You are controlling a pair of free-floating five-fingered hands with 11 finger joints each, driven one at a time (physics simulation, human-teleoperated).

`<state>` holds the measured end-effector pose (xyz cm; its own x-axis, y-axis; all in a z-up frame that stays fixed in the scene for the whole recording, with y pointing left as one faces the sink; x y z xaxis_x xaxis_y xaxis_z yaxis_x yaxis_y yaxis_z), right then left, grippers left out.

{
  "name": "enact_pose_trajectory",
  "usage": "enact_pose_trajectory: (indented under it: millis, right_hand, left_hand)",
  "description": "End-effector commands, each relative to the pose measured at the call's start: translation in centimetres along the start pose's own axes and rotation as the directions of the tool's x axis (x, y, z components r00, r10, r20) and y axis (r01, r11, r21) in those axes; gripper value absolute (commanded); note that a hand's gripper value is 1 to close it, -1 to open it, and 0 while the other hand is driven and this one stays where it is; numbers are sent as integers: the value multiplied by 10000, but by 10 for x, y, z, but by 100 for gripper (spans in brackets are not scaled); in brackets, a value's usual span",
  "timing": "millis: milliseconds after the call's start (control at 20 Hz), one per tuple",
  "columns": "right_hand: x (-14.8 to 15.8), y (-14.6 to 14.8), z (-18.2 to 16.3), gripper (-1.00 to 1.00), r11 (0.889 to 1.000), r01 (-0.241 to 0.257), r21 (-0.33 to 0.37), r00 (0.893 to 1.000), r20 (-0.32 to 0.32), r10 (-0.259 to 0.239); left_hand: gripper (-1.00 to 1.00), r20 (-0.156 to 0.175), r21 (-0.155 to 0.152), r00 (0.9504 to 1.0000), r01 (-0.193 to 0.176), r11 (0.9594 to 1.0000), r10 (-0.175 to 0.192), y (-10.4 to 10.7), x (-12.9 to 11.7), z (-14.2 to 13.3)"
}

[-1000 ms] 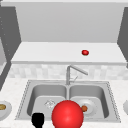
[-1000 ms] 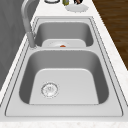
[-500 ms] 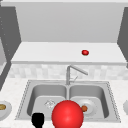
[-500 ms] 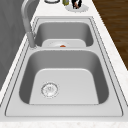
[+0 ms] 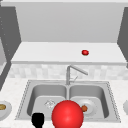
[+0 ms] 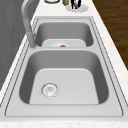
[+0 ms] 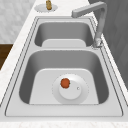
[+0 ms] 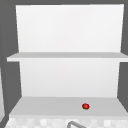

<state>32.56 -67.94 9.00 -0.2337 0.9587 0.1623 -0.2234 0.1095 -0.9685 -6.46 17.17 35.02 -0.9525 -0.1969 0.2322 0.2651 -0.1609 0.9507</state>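
Front view: a black hand (image 5: 38, 119) is seen at the sink's (image 5: 110, 98) near left edge, finger state can't be told, right beside a big red ball (image 5: 67, 115), with a small orange fruit sat on the plate (image 7: 75, 93) in the right basin.

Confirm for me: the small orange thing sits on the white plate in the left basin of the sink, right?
Not quite. The small orange thing does sit on the white plate, but that plate lies in the right basin of the sink, not the left. The front view shows it, right of the faucet.
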Motion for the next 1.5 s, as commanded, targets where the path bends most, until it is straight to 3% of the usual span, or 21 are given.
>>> enact_pose_trajectory:
  millis: [0,200,450,550,950,1450]
  right_hand:
    - [-14,20,-1,-100,9997,9,226,9998,178,-13]
    - [-5,-6,-5,-100,9980,283,-569,9993,255,-269]
    - [5,-28,-8,-100,9934,161,-1134,9993,362,-121]
    - [11,-35,-9,-100,9965,-3,-834,9988,487,44]
    - [52,-60,2,-100,9964,54,-851,9998,194,-37]
    - [120,-95,12,-100,9996,61,-292,9998,167,-56]
  left_hand:
    - [0,0,0,10000,0,10000,0,0,0,0]
    - [0,0,0,10000,0,10000,0,0,0,0]
    - [0,0,0,10000,0,10000,0,0,0,0]
    - [0,0,0,10000,0,10000,0,0,0,0]
    - [0,0,0,10000,0,10000,0,0,0,0]
    - [0,0,0,10000,0,10000,0,0,0,0]
